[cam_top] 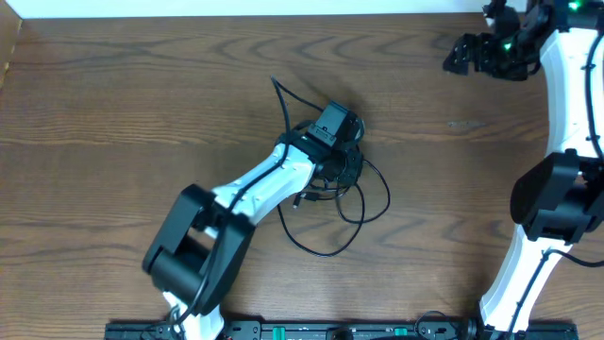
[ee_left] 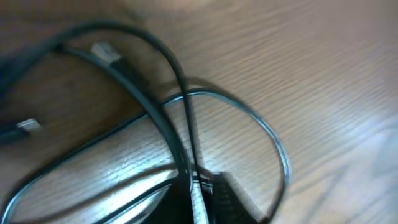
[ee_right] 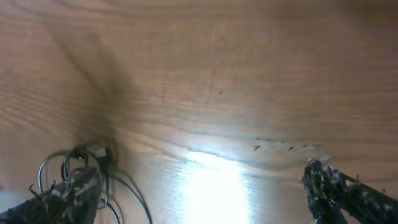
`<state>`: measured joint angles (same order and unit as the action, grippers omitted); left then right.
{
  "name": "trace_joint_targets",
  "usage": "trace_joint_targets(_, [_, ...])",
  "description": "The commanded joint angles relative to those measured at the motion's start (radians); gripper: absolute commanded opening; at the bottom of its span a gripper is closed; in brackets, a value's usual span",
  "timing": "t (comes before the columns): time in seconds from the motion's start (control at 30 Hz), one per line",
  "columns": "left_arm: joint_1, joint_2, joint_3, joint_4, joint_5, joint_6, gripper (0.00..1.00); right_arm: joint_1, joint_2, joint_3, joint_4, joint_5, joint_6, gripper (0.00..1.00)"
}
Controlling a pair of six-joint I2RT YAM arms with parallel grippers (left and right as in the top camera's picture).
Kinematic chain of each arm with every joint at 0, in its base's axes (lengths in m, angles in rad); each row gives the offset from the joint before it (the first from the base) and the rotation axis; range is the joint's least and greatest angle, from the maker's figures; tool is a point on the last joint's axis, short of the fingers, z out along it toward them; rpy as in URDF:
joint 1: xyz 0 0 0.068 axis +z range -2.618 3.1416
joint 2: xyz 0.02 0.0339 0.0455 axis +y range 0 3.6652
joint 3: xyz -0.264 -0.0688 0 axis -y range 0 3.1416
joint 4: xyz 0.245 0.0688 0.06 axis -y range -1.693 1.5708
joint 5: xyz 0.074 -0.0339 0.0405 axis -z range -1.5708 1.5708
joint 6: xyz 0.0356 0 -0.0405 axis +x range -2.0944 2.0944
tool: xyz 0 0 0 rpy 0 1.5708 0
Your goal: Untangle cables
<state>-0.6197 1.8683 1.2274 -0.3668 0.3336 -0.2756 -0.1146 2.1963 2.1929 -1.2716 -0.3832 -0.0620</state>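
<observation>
Roughly mid-frame overhead, left gripper sits over the tangled cables, dark loops trailing lower right on the desk. Its jaws are hidden, cannot tell the grip. Blurry wrist view shows plug ends upper left. Right gripper is upper right, jaws spread wide, well apart from the cables.

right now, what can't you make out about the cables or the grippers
1. Left gripper: in the overhead view its wrist camera covers the jaws, and the left wrist view cuts them off at the bottom edge.
2. Cables: in the overhead view the crossings lie under the left arm, and no white cord is distinguishable.
3. Plug ends: in the left wrist view they are blurred, so their type is unreadable.
</observation>
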Motion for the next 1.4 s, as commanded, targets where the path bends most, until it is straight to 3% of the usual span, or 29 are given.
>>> trace_joint_targets(0.0, [0.002, -0.119, 0.026, -0.019, -0.006, -0.005, 0.07, 0.032, 0.003, -0.049, -0.001, -0.013, 0.005, 0.99])
trace_joint_targets(0.2, [0.004, -0.227, 0.026, -0.074, -0.006, -0.037, 0.07, 0.064, 0.003, -0.097, -0.005, -0.062, -0.003, 0.99])
trace_joint_targets(0.47, [0.072, -0.346, 0.026, -0.1, -0.006, -0.047, 0.08, 0.125, 0.003, -0.101, -0.055, -0.282, -0.101, 0.99])
trace_joint_targets(0.77, [0.171, -0.366, 0.026, -0.135, -0.005, -0.078, 0.08, 0.245, 0.003, -0.134, -0.05, -0.35, -0.119, 0.96])
trace_joint_targets(0.93, [0.179, -0.366, 0.026, -0.145, -0.005, -0.078, 0.08, 0.311, 0.003, -0.171, -0.026, -0.399, -0.235, 0.88])
trace_joint_targets(1.1, [0.179, -0.366, 0.026, -0.148, -0.005, -0.082, 0.07, 0.342, 0.003, -0.228, -0.005, -0.536, -0.438, 0.8])
trace_joint_targets(1.37, [0.18, -0.367, 0.026, -0.132, 0.043, -0.105, 0.08, 0.356, 0.003, -0.401, 0.179, -0.673, -0.456, 0.63])
